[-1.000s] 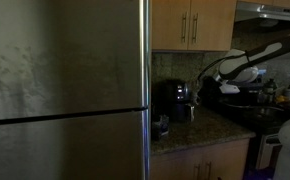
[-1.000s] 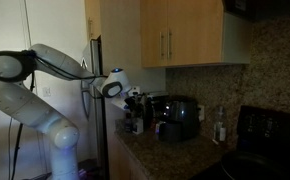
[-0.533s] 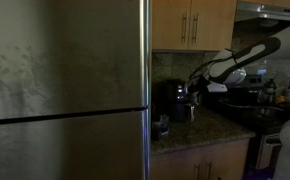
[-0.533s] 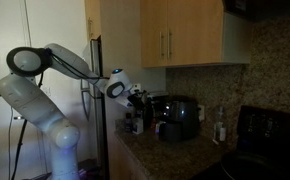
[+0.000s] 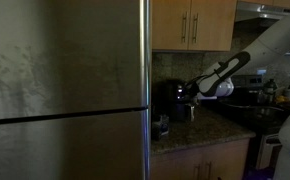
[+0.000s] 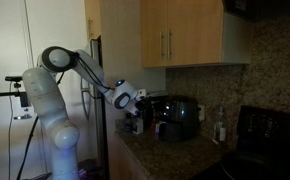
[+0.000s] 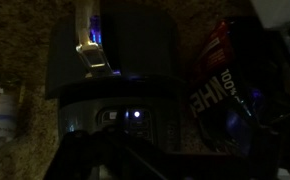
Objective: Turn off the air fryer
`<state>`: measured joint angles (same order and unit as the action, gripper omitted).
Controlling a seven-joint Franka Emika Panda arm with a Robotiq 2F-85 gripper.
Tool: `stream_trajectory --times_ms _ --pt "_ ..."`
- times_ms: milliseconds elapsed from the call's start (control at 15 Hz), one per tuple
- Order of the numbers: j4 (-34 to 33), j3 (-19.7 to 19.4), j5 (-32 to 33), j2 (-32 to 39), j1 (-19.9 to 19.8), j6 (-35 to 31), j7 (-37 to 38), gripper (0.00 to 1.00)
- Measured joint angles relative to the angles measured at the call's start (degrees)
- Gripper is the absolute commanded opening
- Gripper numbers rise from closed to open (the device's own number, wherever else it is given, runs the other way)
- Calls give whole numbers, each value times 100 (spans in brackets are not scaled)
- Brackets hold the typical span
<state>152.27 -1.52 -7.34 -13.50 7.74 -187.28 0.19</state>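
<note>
The air fryer is a glossy black upright appliance on the counter beside the fridge. It fills the wrist view, where a small lit spot glows on its front panel. In both exterior views my gripper hovers close to the air fryer's upper front. The gripper's fingers are only dark shapes at the bottom of the wrist view, so I cannot tell whether they are open or shut. It holds nothing that I can see.
A steel fridge stands left of the counter. A small metal handle sits on the air fryer. A wider, lower black appliance stands further along. Wooden cabinets hang above. A dark printed bag lies beside the air fryer.
The arm has stretched out. The gripper has moved closer to the air fryer's front.
</note>
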Motion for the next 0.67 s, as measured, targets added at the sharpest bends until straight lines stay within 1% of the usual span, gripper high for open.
stream_trajectory --times_ms 133,400,533,667 --pt "-188 -8 -44 345 53 -189 137 100" --pt "-292 -12 -46 425 79 -217 179 100" --pt "-304 18 -47 594 79 -655 209 100" --pt "-372 123 -36 916 54 -1174 330 100"
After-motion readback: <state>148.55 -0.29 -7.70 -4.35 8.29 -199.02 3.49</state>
